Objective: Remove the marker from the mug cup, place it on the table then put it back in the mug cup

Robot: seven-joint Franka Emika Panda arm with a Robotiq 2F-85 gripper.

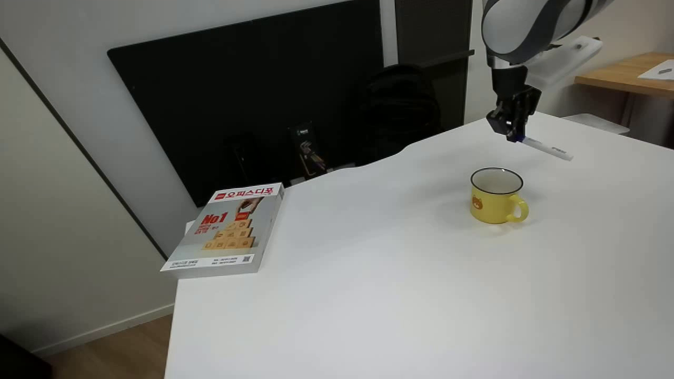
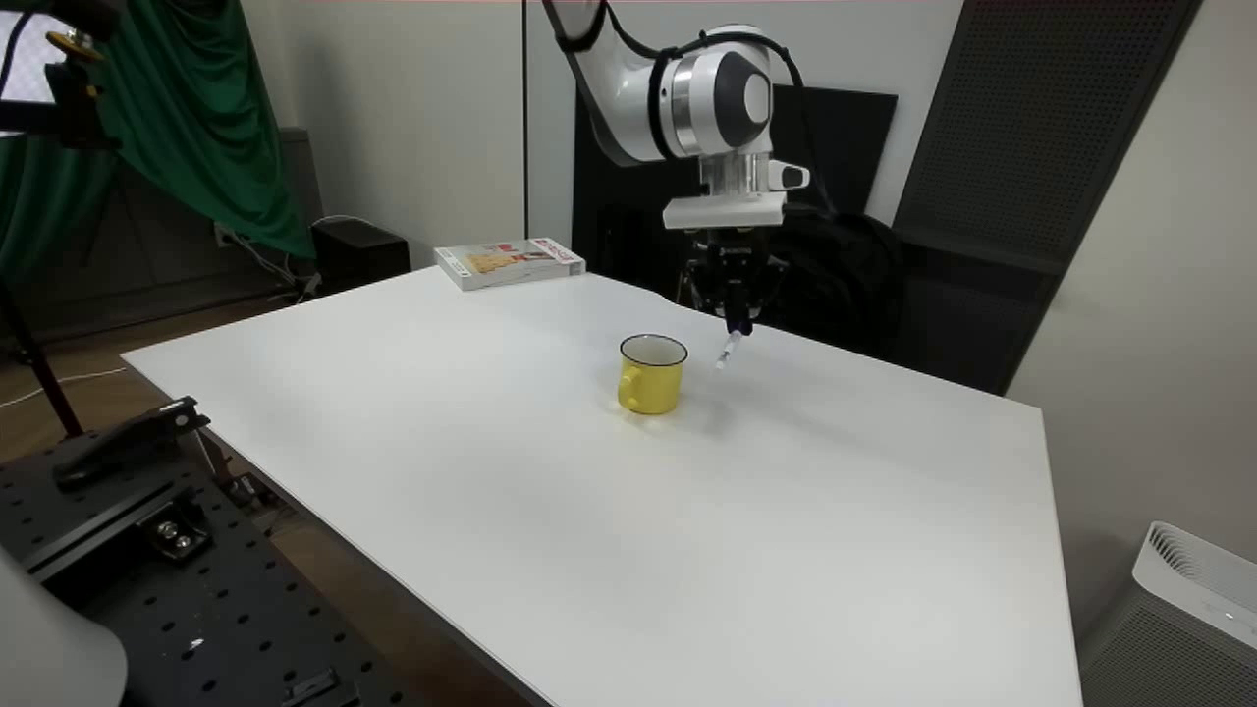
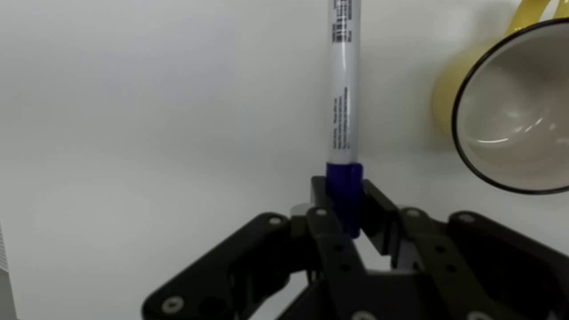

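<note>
Marker (image 3: 344,98): Hung outside the yellow mug (image 1: 491,207), just beside it in the wrist view and, by all appearances, off the table (image 1: 368,295), its white barrel (image 1: 547,149) sloping gently down toward the free end.

Gripper (image 3: 343,189): Clasped the marker across its purple cap (image 3: 345,198), fingers (image 3: 378,206) pressed from either side; holding that end likely left the long barrel free to lead the way into the mug.

Mug's stance: Upright, mouth upward, the natural pose for a vessel meant to receive a marker; nothing showed in the visible part of its pale interior.

Handle (image 1: 523,208): Pointed away from the gripper, which probably spared the fingers an obstacle.

Marker's slant: Nearly level, better suited to laying it flat than to dropping it in; a return to the mug would have called for tipping the free end down over the mouth. Whether setting-down or return was the step in hand could not be told.

Risk at the cap: Caught so near one end, the marker seemed liable to pivot should its free end strike the mug.

Book (image 1: 224,231): Lay face up near the table's edge, well apart from the mug, perhaps to stay out of the action.
</note>
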